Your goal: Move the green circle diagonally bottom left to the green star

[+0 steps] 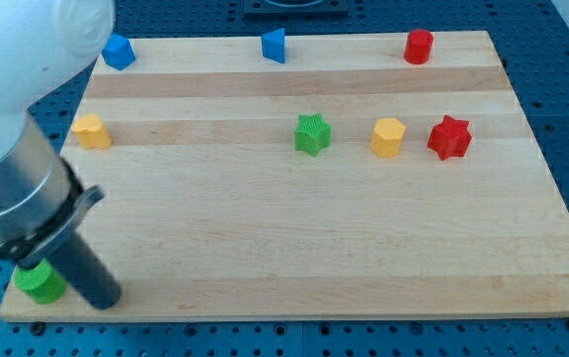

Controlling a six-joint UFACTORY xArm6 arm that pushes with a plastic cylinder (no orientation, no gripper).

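Note:
The green circle [41,284] sits at the board's bottom-left corner, partly hidden by the arm. My tip [106,299] rests on the board just to the right of it, close to touching. The green star [312,134] stands near the board's middle, far up and to the right of the circle and my tip.
A yellow heart-like block [91,131] is at the left edge. A yellow hexagon [388,137] and a red star [450,137] stand right of the green star. Two blue blocks [118,52] [274,45] and a red cylinder [418,46] line the top edge. The arm's body [17,149] covers the left.

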